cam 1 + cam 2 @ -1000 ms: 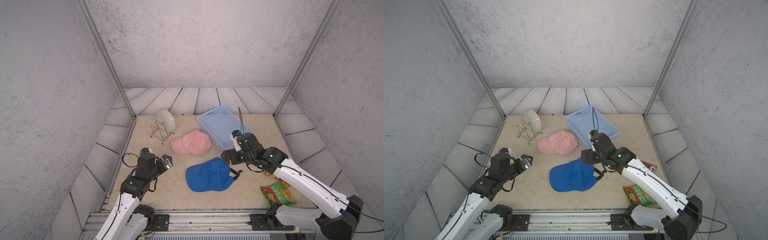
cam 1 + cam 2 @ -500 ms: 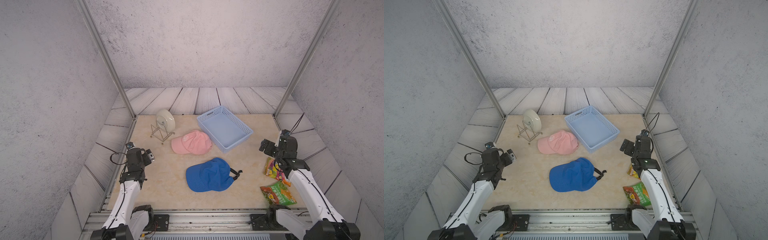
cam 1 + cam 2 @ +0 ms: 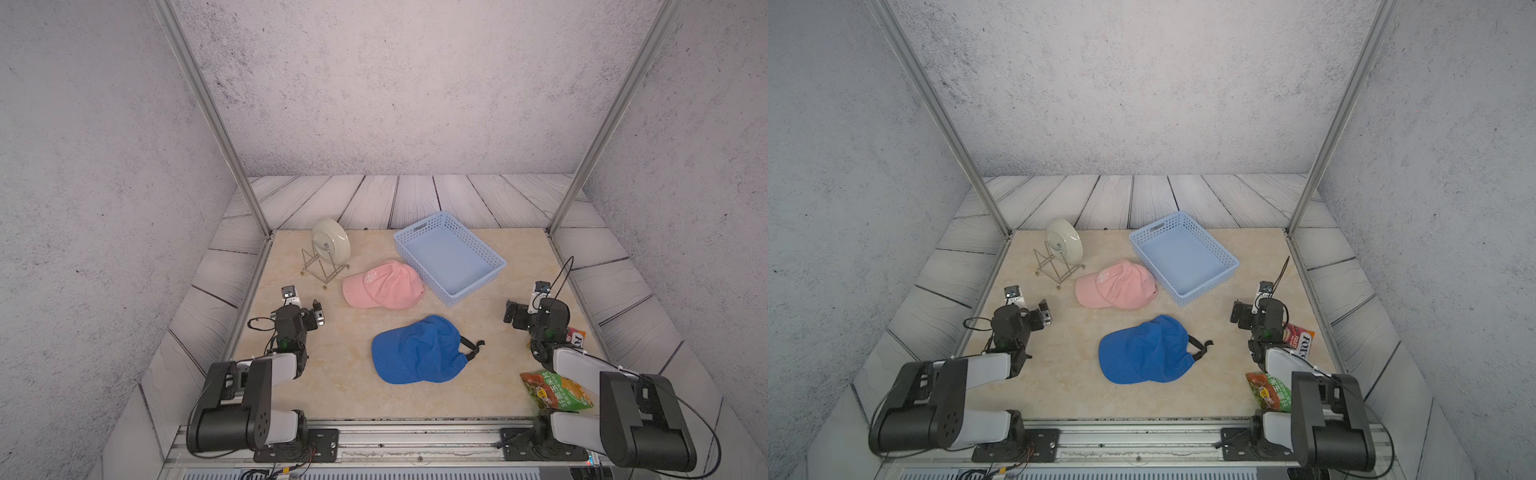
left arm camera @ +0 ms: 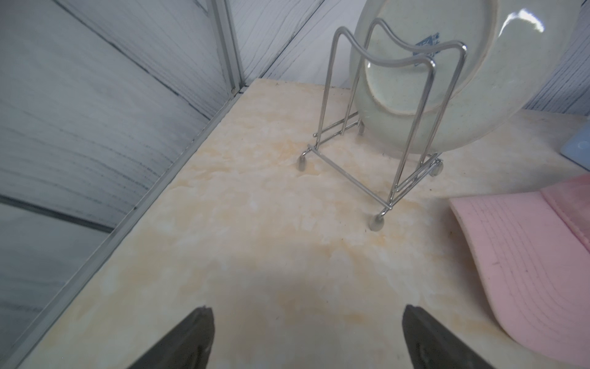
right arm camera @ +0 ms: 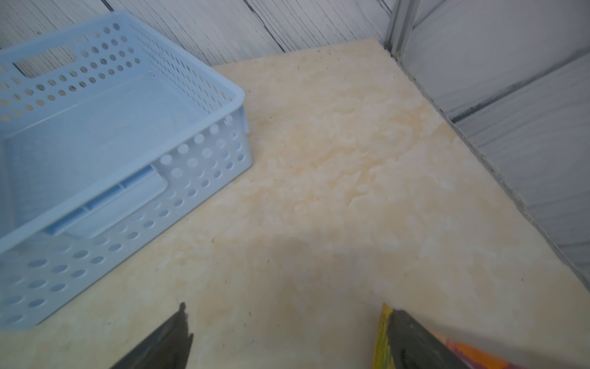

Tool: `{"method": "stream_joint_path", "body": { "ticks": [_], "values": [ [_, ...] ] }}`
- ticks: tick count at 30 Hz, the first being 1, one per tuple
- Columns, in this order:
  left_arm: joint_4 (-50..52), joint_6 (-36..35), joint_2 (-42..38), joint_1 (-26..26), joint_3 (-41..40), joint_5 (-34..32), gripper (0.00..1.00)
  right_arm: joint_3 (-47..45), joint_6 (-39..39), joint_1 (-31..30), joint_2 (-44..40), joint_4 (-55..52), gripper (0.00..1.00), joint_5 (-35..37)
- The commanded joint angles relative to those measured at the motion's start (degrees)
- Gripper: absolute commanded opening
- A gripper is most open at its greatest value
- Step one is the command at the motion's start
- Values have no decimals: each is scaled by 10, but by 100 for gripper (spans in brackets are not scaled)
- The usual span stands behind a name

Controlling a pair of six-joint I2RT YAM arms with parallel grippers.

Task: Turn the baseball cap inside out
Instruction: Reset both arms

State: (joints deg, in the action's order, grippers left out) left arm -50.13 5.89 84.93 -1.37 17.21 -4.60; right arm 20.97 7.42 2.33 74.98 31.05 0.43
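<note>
A blue baseball cap (image 3: 419, 351) (image 3: 1146, 351) lies flat mid-table, its black strap pointing right. A pink cap (image 3: 382, 286) (image 3: 1115, 286) lies just behind it; its brim (image 4: 526, 255) shows in the left wrist view. My left gripper (image 3: 318, 311) (image 3: 1044, 313) (image 4: 306, 319) hovers open and empty over bare table at the left edge, far from the blue cap. My right gripper (image 3: 513, 313) (image 3: 1239, 316) (image 5: 287, 322) is open and empty at the right edge, well clear of the strap.
A light blue basket (image 3: 476, 286) (image 5: 204, 166) stands empty at the back right. A plate (image 3: 331, 241) (image 4: 447, 73) leans in a wire rack (image 3: 322, 266) at the back left. Snack bags (image 3: 555, 390) (image 3: 1298, 338) lie under the right arm.
Both arms have pulled back toward the near corners. The right gripper, which was at the blue cap's strap side, has left it. The caps have not moved.
</note>
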Motion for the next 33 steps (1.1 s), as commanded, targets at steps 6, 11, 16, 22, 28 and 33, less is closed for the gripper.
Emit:
{"method": "stream_joint_path", "body": {
  "ticks": [6, 11, 16, 22, 28, 33],
  "values": [
    [45, -34, 34, 11, 89, -16, 98, 47, -43, -1, 131, 118, 100, -40],
    [76, -34, 24, 13, 96, -17, 98, 42, -47, -10, 135, 143, 99, -22],
    [74, -34, 25, 13, 93, -16, 98, 34, -47, -10, 147, 170, 100, -24],
    [81, -37, 25, 14, 96, -12, 98, 36, -49, -10, 146, 168, 100, -25],
    [88, -36, 29, 14, 102, -11, 98, 33, -49, -10, 148, 176, 100, -25],
    [81, -42, 25, 15, 96, -3, 98, 33, -49, -10, 148, 176, 100, -25]
  ]
}}
